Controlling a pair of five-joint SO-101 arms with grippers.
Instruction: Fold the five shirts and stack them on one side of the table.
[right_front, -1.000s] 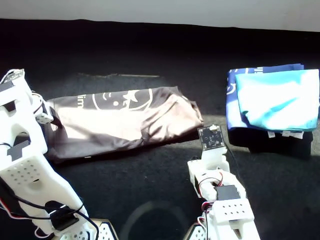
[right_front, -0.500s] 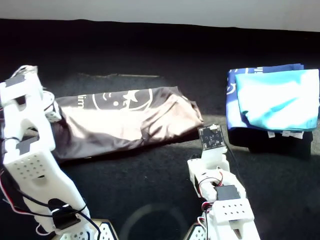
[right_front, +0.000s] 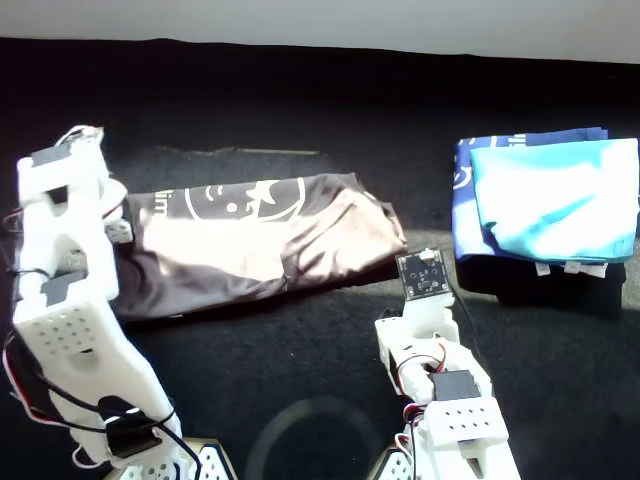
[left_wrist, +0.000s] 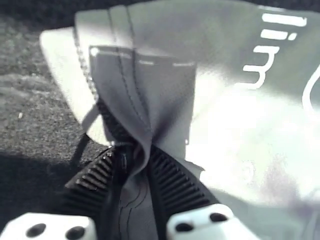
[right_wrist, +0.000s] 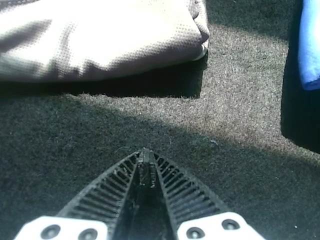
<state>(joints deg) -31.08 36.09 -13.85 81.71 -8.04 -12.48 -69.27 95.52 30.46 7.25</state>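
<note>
The grey shirt (right_front: 250, 245) is spread on the dark surface (right_front: 300, 110), left of centre, loosely folded. A bunched fold at its left end is pinched between the closed jaws of the left arm (right_front: 62, 250). Near its other end, the jaws of the right arm (right_front: 440, 370) are shut on nothing, over bare surface. Well to the right, a stack of folded shirts (right_front: 550, 205) is piled, light blue on top.
</note>
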